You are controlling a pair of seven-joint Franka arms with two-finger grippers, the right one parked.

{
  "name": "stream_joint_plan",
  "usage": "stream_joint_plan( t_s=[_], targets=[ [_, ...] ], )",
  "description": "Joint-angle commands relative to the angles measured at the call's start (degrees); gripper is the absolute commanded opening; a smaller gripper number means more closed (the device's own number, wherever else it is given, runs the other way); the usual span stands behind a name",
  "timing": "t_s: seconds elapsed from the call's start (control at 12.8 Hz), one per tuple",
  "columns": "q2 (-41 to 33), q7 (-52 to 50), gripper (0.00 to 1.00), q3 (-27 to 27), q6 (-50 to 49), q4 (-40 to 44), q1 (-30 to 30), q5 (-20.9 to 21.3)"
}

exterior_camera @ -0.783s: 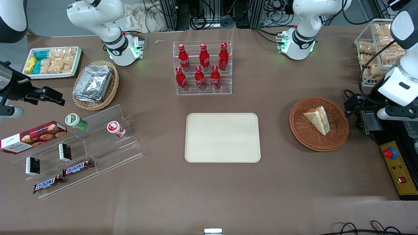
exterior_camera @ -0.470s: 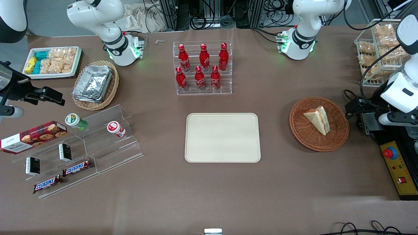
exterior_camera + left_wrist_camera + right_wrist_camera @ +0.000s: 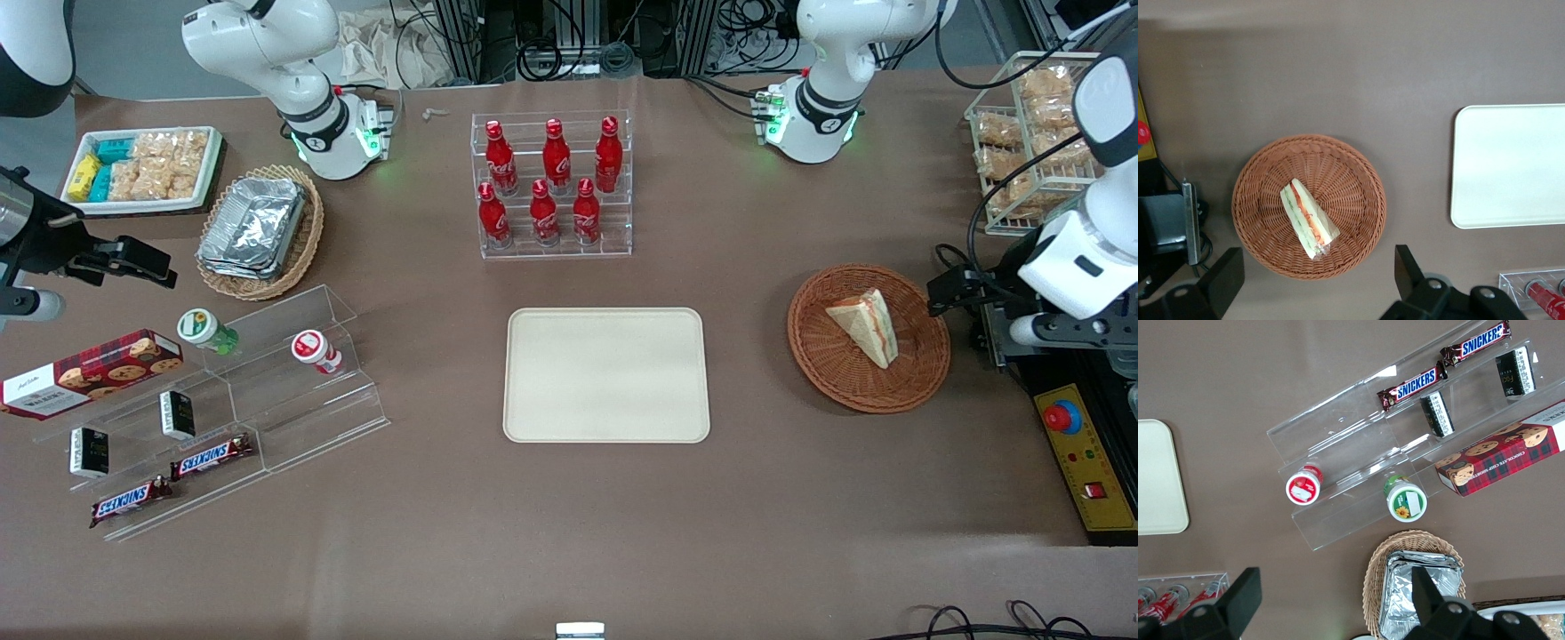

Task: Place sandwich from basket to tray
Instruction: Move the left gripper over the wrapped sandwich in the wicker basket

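The sandwich (image 3: 864,326) is a wrapped white-bread wedge with red and orange filling, lying in the round reddish-brown wicker basket (image 3: 831,378) toward the working arm's end of the table. The cream tray (image 3: 606,373) lies flat at the table's middle with nothing on it. My left gripper (image 3: 949,290) hangs above the table just outside the basket's rim, on the side away from the tray. In the left wrist view the gripper (image 3: 1315,275) is open, its black fingers (image 3: 1225,280) spread wide above the basket (image 3: 1258,227), with the sandwich (image 3: 1308,219) and the tray (image 3: 1511,167) in sight.
A clear rack of red bottles (image 3: 553,187) stands farther from the camera than the tray. A wire basket of snacks (image 3: 1022,133) and a yellow control box (image 3: 1080,453) sit at the working arm's end. Acrylic shelves (image 3: 213,400) and a foil-container basket (image 3: 258,231) are toward the parked arm's end.
My left gripper has shifted a little toward the basket, its dark fingers now at the rim's edge. The sandwich, basket and tray have not moved.
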Motion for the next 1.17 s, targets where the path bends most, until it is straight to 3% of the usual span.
stream_joint_plan(
  t_s=[0.0, 0.16, 0.39, 0.7, 1.1],
  targets=[
    [-6.28, -2.99, 1.0, 0.36, 6.99, -12.2, -0.31, 1.86],
    [-10.76, -5.53, 1.0, 0.19, 13.66, -22.22, -0.31, 5.38],
    [-12.45, -18.19, 1.0, 0.63, 18.42, -30.68, -0.14, 5.47],
    [-11.22, -26.98, 1.0, 0.63, 23.52, -34.73, 0.66, 5.39],
    [-6.83, -29.45, 1.0, 0.63, 34.32, -41.32, 0.83, 5.3]
  ],
)
